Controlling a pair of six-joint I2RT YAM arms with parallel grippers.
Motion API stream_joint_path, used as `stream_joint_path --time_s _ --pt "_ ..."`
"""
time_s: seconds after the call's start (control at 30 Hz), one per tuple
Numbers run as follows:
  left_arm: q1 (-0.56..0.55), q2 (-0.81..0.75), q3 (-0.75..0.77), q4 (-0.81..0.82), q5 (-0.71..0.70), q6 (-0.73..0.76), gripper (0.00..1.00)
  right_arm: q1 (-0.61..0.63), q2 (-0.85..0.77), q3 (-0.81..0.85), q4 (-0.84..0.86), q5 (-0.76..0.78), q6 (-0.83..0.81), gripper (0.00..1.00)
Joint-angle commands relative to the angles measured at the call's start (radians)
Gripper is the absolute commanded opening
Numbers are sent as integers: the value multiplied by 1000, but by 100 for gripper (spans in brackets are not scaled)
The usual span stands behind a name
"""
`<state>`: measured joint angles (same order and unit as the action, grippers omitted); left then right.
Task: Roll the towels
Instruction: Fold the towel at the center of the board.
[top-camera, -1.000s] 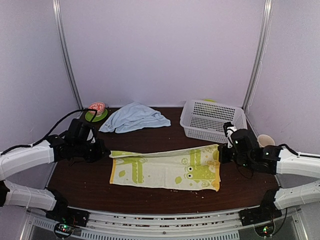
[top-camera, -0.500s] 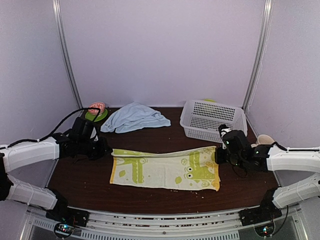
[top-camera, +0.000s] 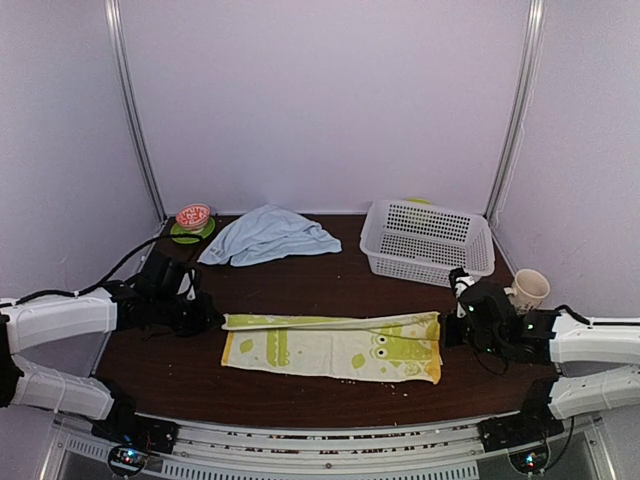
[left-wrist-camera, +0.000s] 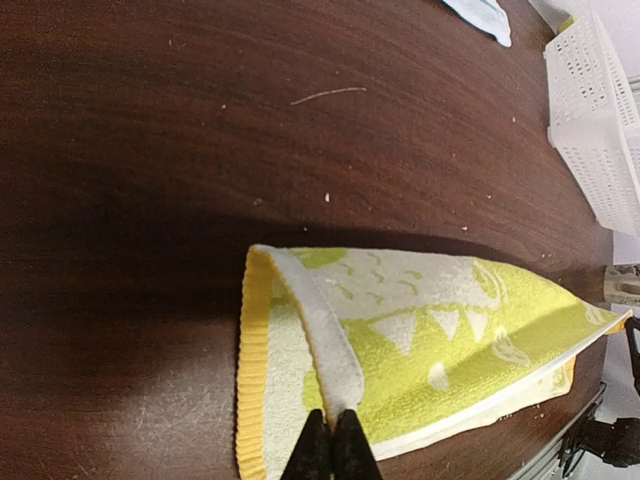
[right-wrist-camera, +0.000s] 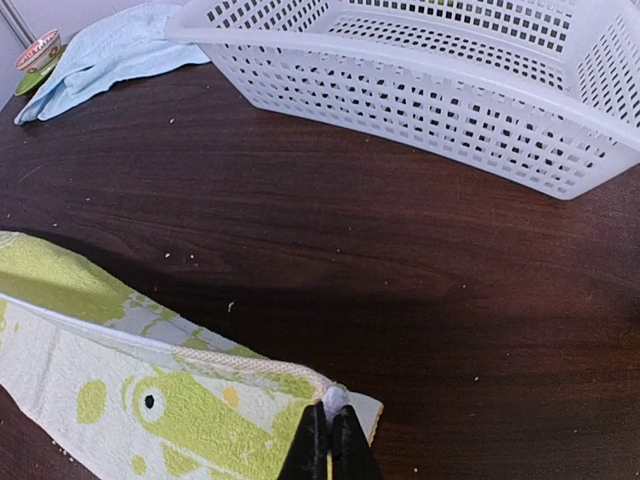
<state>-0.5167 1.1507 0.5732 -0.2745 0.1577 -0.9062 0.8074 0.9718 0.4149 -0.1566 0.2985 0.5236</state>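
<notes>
Both left gripper and right gripper pinch the figure-printed green towel.

No writing, label, brand or number can be read anywhere; the green towel bears only printed cartoon figures.

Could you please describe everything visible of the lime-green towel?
The lime-green towel is soft terry-like cloth with white and green figures and a yellow hem. It lies stretched left to right on the dark table, its far long edge turned toward the near side. The shut left gripper and right gripper each pinch one end of that edge.
</notes>
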Motion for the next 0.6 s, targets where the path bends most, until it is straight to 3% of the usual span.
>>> stream_joint_path --time_s 0.0,0.57 --pt "9 -25 -14 14 3 15 0 10 -23 -21 -30 -1 46 0" --pt "8 -2 -28 -55 45 51 0 84 -90 -40 -150 -26 136 0"
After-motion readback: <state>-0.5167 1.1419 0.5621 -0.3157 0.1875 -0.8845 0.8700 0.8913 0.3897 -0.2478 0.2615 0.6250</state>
